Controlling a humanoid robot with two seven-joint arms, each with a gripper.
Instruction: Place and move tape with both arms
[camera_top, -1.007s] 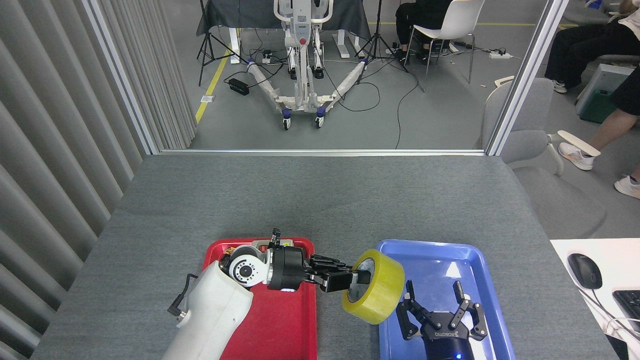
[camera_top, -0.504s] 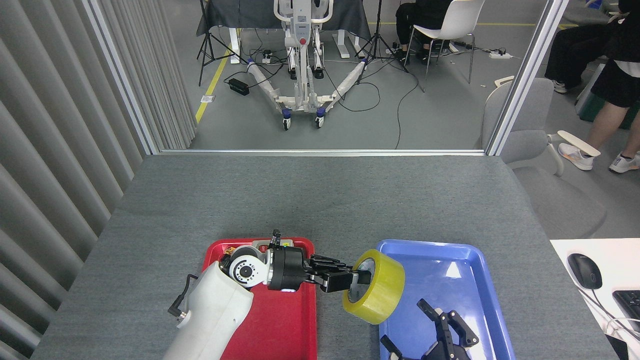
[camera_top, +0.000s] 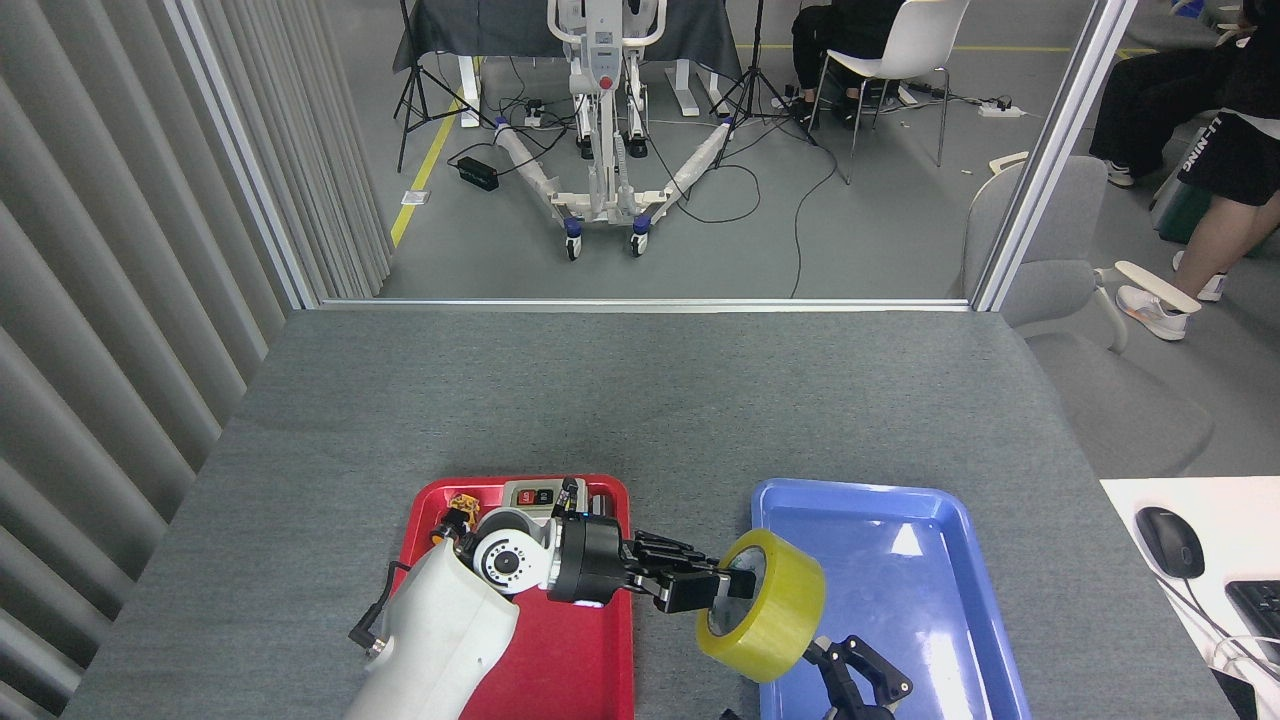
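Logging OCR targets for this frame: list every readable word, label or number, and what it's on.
"LI-NING", partly cut off, seen sideways: white letters on the black shorts of a person at the top right.
Grey device in the red tray: red and dark button labels, too small to read.
Left gripper, tape, blue tray: no legible text.

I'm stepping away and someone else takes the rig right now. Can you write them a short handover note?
Left gripper: shut on the tape, one side of the jaws inside the core, holding the roll on edge over the near-left rim of the blue tray.
Right gripper: low at the bottom edge, mostly out of view, just near the roll; open.
Red tray: under the left arm, small items at its far end.
Done: tape picked up and carried to the blue tray.
Left: the tape is not yet set down or passed to the right gripper.
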